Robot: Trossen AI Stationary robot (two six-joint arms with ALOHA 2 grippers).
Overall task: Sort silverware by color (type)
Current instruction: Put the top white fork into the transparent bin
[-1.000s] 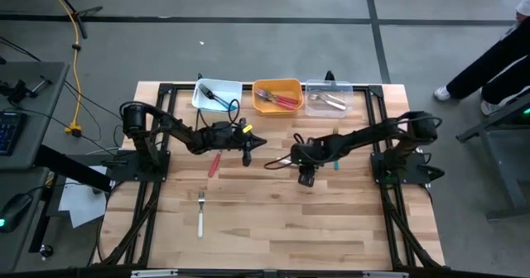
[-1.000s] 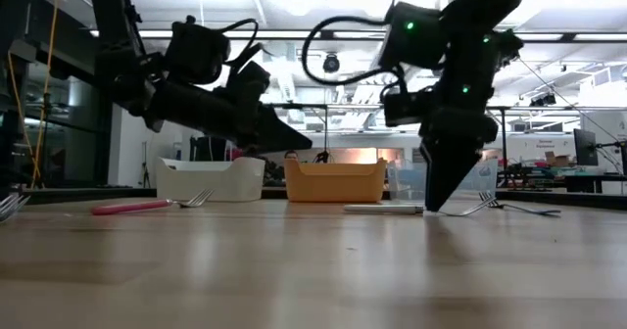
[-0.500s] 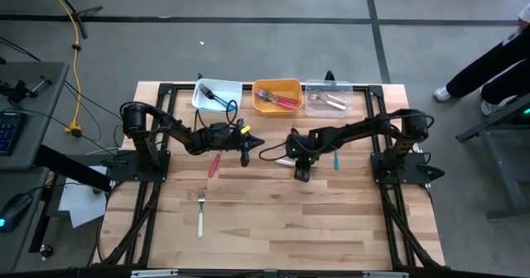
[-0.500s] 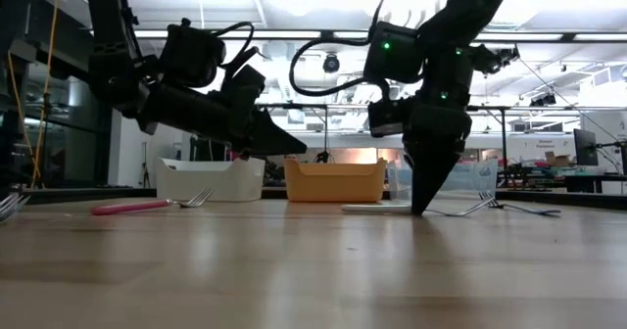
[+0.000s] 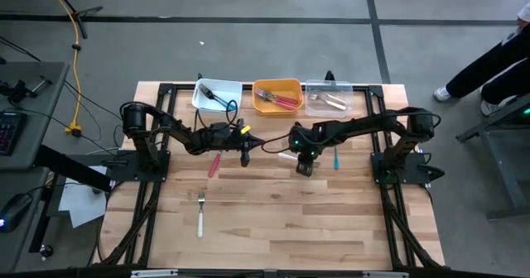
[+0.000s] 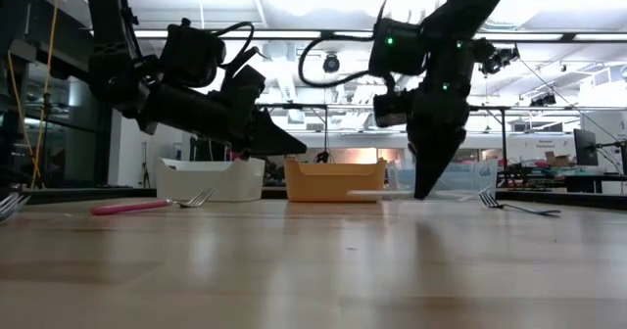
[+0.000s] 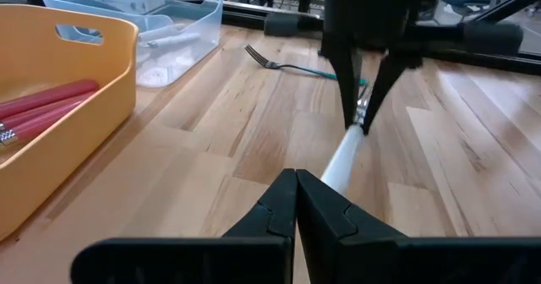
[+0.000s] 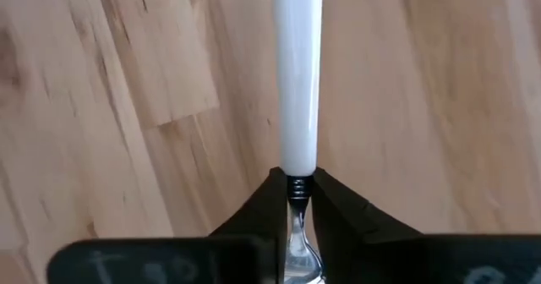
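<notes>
My right gripper (image 5: 303, 165) hangs over the middle of the table, shut on a white-handled fork (image 6: 364, 194). The fork's handle (image 7: 342, 161) points toward the table's left. My left gripper (image 5: 255, 141) is shut and empty, and hovers above the wood just left of that handle (image 8: 296, 64). Three more forks lie flat on the table: a red one (image 5: 214, 164), a white one (image 5: 200, 213) and a teal-handled one (image 5: 336, 158). Other forks lie in the bins. My right gripper pinches the white fork between its two fingers at the metal neck (image 8: 296, 189), just where the white handle ends. The fingers (image 6: 423, 177) come from above, pointing down, across the fork. The fork is lifted clear of the table and lies about level.
Along the far edge stand a white bin (image 5: 217, 94), an orange bin (image 5: 277, 84) with red forks, and a clear bin (image 5: 329, 86). Bare wood takes up the near half of the table. A person's legs (image 5: 489, 63) show beyond the right side.
My right gripper stood with its fingertips on the table at the white fork, shifted a little toward the table's left along it, then rose. The fork, which lay flat on the wood, is now lifted clear and hangs level in the fingers.
</notes>
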